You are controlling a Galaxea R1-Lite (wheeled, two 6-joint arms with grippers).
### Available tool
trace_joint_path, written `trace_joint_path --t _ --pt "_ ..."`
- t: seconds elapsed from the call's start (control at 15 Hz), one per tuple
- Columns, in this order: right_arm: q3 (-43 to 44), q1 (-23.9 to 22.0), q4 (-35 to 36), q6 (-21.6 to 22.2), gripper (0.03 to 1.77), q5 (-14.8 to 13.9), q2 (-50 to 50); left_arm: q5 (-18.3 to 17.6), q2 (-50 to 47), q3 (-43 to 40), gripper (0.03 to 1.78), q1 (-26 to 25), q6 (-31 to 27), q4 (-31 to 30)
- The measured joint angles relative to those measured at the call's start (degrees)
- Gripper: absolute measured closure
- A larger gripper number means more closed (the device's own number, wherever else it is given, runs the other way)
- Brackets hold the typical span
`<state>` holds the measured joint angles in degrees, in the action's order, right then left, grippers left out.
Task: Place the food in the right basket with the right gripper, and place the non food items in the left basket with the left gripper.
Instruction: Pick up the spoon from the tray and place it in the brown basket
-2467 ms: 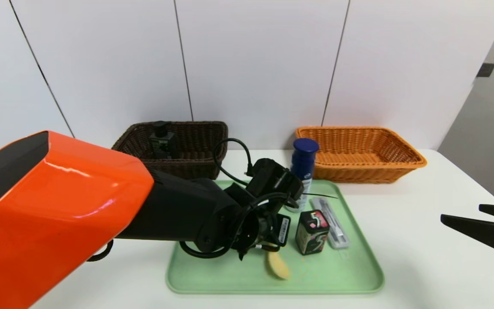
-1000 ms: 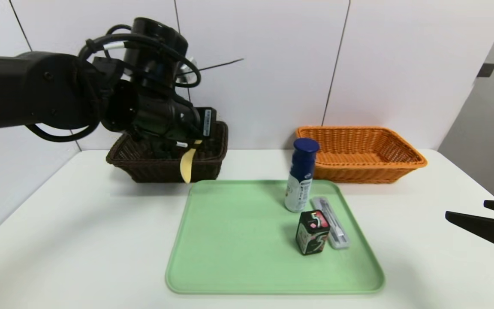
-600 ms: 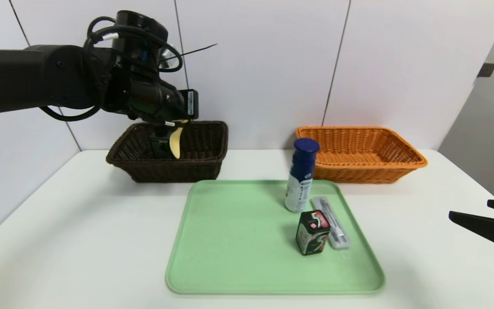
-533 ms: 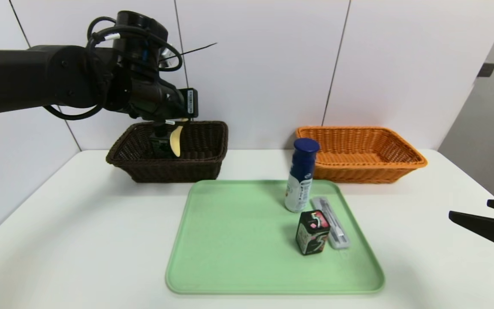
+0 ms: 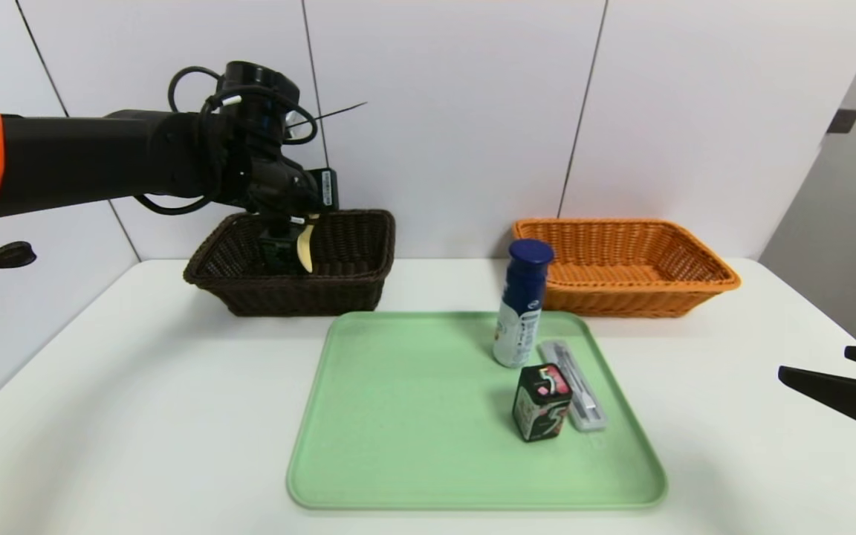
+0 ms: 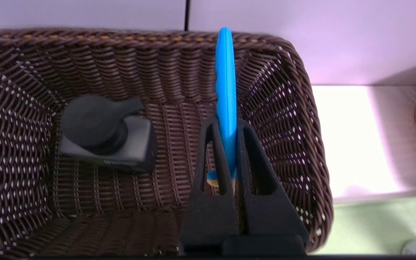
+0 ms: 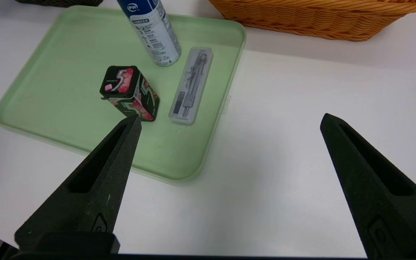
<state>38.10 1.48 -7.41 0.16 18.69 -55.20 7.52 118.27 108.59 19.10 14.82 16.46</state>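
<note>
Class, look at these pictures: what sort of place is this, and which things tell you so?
Probably a robot test bench in a lab, not a home: a bare white table before plain wall panels, with a green tray and two baskets, brown and orange, set out for sorting.

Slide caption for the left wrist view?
Left pincer holds blue-handled utensil above brown basket containing black bottle.

A white table [image 5: 138,386] is carrying a green tray [image 5: 413,416], a brown basket [image 5: 339,286] and an orange basket [image 5: 621,297].
</note>
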Motion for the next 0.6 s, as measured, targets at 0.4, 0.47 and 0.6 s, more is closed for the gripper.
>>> trace_joint_path --t 0.4,0.47,0.6 --pt "-0.3 -0.1 0.0 0.0 0.09 -0.3 0.1 -1.7 1.8 3.0 1.73 -0.4 -5.0 0.5" --pt "-0.4 -0.2 0.0 0.0 0.09 -0.3 0.1 -2.4 1.8 3.1 1.73 -0.6 -7.4 0.5" --pt "-0.5 -0.2 0.0 0.0 0.09 -0.4 0.2 -4.9 1.7 3.1 1.73 -1.2 -13.7 0.5"
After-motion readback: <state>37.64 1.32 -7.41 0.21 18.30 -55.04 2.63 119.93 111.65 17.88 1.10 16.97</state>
